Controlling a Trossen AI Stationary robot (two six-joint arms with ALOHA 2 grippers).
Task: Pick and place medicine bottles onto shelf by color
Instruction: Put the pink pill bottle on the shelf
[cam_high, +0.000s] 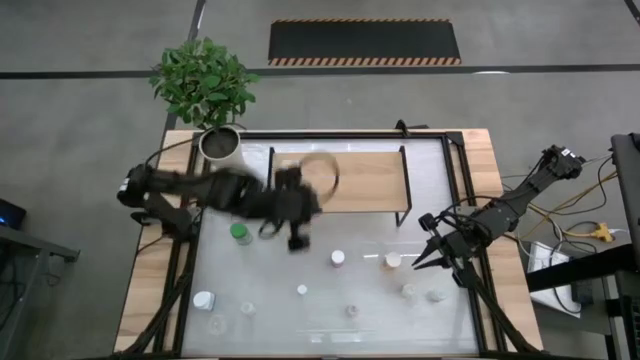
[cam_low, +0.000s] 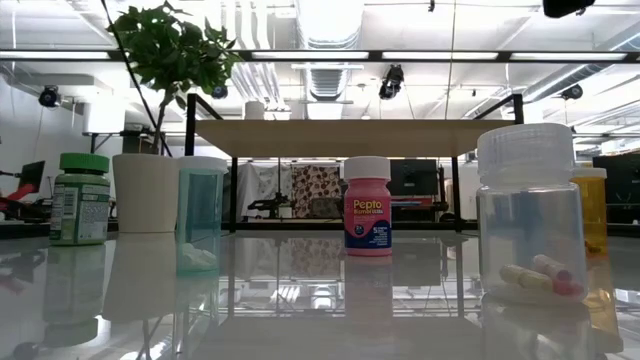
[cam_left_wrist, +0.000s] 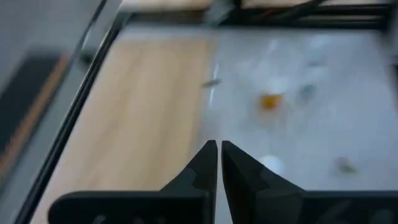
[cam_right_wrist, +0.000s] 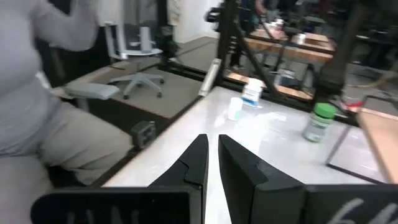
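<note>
High view shows my left gripper (cam_high: 297, 240) closed and empty high above the table, well to the right of the green-capped bottle (cam_high: 240, 233), which stands upright on the table (cam_high: 320, 315) before the shelf (cam_high: 370, 180); right gripper (cam_high: 428, 255), closed, waits farther off.

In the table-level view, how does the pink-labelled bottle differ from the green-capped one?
The pink-labelled white-capped bottle stands near the picture's middle, below the shelf board; the green-capped pale bottle stands at the far left beside the white plant pot. The pink bottle's cap is white, the other's green. The pink one looks slimmer. Both stand upright, capped.
</note>
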